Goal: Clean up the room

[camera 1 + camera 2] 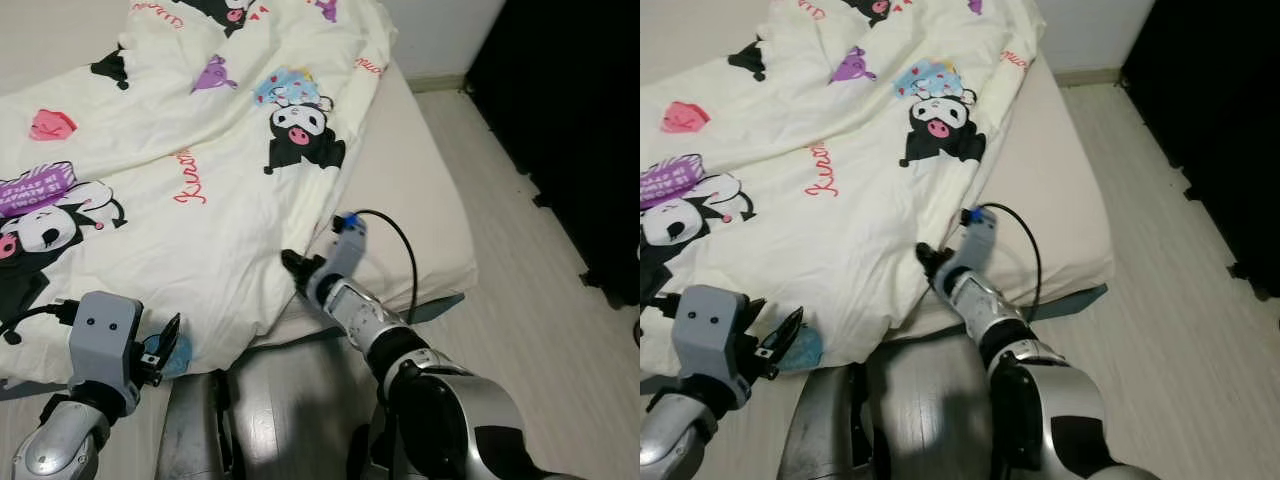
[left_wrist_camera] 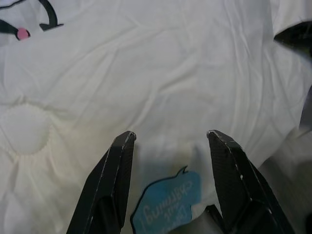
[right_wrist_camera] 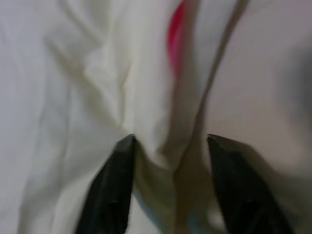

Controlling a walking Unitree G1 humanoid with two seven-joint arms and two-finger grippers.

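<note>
Here, the blanket point(image 1: 200, 190) is the landmark: cream, printed with cartoon figures, spread across the bed point(image 1: 420, 190) and hanging over its near edge.

Right gripper point(image 1: 296, 268): at the blanket's near-right hem, where the cloth drapes off the mattress corner. In the right wrist view its two black fingers point(image 3: 112, 190) stand apart with a fold of blanket bunched between them. They look about wide open. I cannot tell whether the pads press the fold or only straddle it.

Left gripper point(image 1: 168, 345): at the blanket's near-left hem, beside a small blue printed patch point(image 2: 168, 200). In the left wrist view its fingers point(image 2: 109, 187) are spread wide over flat cloth, holding nothing.

Wooden floor point(image 1: 560, 300) lies beyond the blanket's right side, past the bare strip of mattress.

Key relation: the hem runs roughly left to right along the bed's near edge, and each gripper sits at one end of that hanging stretch. The right one is nearer to a grasp, already across a fold. The left one faces the cloth square on, with the hem just under its fingertips.

Judgement: the step in hand looks like taking hold of the hem to straighten the blanket, still early.
</note>
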